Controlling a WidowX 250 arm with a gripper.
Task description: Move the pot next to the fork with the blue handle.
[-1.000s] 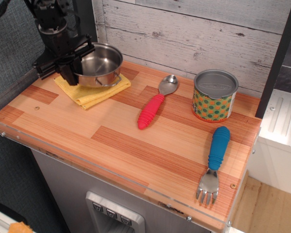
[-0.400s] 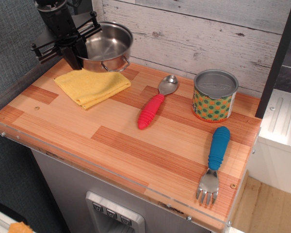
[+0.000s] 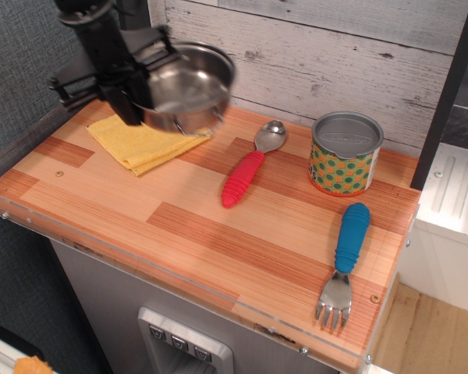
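Note:
My black gripper (image 3: pixel 138 92) is shut on the left rim of the shiny steel pot (image 3: pixel 190 86) and holds it in the air above the far left of the table, over the edge of the yellow cloth (image 3: pixel 140 140). The pot is motion-blurred and tilted slightly. The fork with the blue handle (image 3: pixel 345 261) lies at the front right of the table, tines toward the front edge, far from the pot.
A red-handled spoon (image 3: pixel 251 165) lies in the middle back. A green-and-orange dotted tin can (image 3: pixel 345 153) with a grey lid stands at the back right, just behind the fork. A grey plank wall runs behind the table (image 3: pixel 195 226).
The gripper lifted the pot off the yellow cloth and has carried it up and to the right. The cloth, spoon, can and fork have not moved.

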